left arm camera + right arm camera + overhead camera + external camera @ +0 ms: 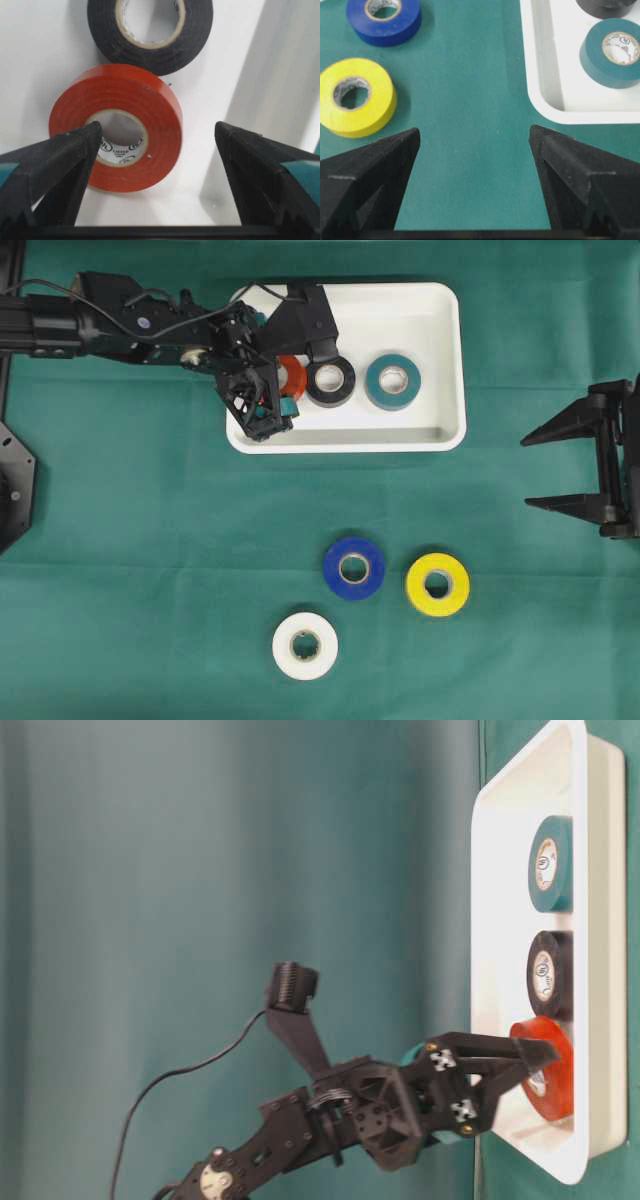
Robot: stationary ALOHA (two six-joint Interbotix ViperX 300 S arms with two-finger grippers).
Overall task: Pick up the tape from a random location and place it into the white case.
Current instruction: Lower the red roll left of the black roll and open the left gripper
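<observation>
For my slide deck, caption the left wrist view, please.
Open left gripper over the red tape, lying beside the black tape in the white case.

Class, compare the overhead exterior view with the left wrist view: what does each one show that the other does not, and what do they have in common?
Only the overhead view shows the teal roll in the white case, the blue roll, yellow roll and white roll on the green cloth, and the right gripper, open. Only the wrist view shows the printed label inside the orange roll's core. Both show the orange roll, the black roll beside it, and the left gripper, open.
</observation>
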